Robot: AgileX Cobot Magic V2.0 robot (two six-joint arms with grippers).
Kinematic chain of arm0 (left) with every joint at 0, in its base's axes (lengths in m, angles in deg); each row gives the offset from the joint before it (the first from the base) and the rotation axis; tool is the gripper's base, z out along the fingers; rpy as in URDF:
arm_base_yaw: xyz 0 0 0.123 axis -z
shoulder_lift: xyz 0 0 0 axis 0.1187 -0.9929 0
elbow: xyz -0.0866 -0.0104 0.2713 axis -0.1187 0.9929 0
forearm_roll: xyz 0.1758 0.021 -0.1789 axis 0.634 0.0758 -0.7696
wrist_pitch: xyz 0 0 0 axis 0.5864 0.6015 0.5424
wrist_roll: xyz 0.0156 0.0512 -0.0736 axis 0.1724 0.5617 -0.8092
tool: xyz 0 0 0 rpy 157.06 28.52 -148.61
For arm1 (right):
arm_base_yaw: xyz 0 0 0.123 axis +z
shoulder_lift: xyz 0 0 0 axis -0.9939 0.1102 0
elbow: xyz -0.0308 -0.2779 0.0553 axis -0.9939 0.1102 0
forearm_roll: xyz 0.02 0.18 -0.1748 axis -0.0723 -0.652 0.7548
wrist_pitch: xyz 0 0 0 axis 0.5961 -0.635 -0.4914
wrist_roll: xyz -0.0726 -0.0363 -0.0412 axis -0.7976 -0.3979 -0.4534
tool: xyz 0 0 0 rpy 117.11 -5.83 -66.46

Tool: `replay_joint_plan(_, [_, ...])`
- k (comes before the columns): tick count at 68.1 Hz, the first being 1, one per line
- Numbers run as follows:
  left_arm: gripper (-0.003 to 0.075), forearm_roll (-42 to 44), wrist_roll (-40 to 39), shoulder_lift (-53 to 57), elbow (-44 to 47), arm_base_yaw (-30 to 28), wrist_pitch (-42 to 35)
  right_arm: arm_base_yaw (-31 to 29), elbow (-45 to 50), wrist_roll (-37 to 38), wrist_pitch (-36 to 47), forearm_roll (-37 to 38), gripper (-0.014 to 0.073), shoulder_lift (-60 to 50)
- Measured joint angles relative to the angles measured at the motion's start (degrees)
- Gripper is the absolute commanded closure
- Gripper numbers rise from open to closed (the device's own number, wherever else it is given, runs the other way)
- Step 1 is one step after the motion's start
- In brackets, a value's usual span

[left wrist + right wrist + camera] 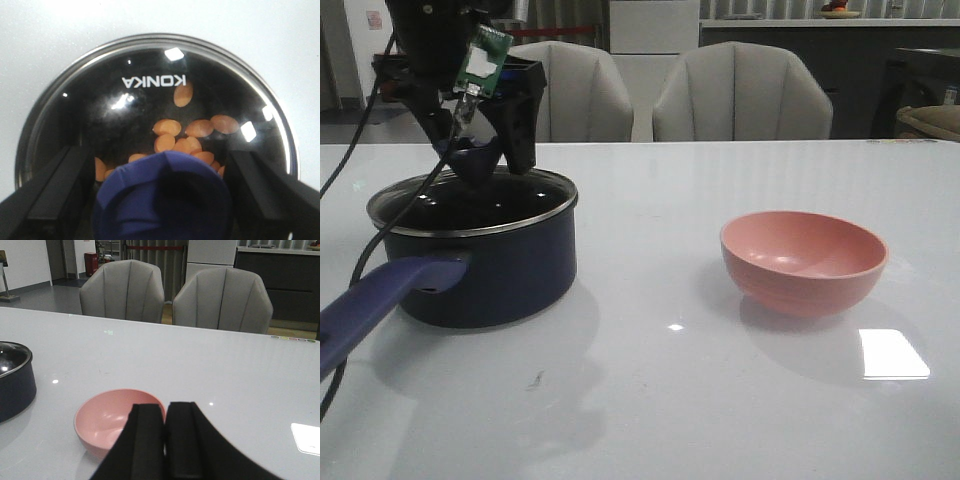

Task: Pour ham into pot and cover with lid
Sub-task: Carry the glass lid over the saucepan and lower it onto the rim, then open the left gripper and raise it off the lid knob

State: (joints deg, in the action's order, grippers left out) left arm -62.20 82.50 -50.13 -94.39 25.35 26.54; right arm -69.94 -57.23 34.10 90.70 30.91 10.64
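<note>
The dark navy pot (pixel 510 270) stands at the table's left, its long purple-blue handle (pixel 370 305) pointing toward the near edge. The glass lid (pixel 520 195) rests on the pot's rim. Through the lid (pixel 150 80) I see several orange ham slices (pixel 170 127) on the black bottom. My left gripper (pixel 160 157) hangs over the lid and is open, one black finger (pixel 60 185) on each side of the blue knob (pixel 165 200). My right gripper (pixel 165 410) is shut and empty, just on the near side of the pink bowl (pixel 102 415).
The pink bowl (pixel 805 262) sits empty at the table's right. Two grey chairs (pixel 740 95) stand behind the far edge. A bright light patch (pixel 893 353) lies on the tabletop near the bowl.
</note>
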Motion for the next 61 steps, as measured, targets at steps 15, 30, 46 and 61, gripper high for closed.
replay_joint_plan(15, [0.0148,0.0,0.0,3.69,0.0,-0.37,-1.29,0.0,0.0,0.0,0.0,0.0,0.044,0.0])
replay_joint_plan(30, [0.0148,1.47,-0.09,9.96,0.0,-0.62,0.2,0.0,0.0,0.0,0.0,0.0,0.044,0.0])
replay_joint_plan(46, [0.0148,4.49,-0.09,19.67,3.63,-0.62,3.55,0.0,0.0,0.0,0.0,0.0,0.044,0.0])
replay_joint_plan(61, [0.0148,4.81,-0.09,35.22,18.07,-0.62,-2.71,0.0,0.0,0.0,0.0,0.0,0.044,0.0])
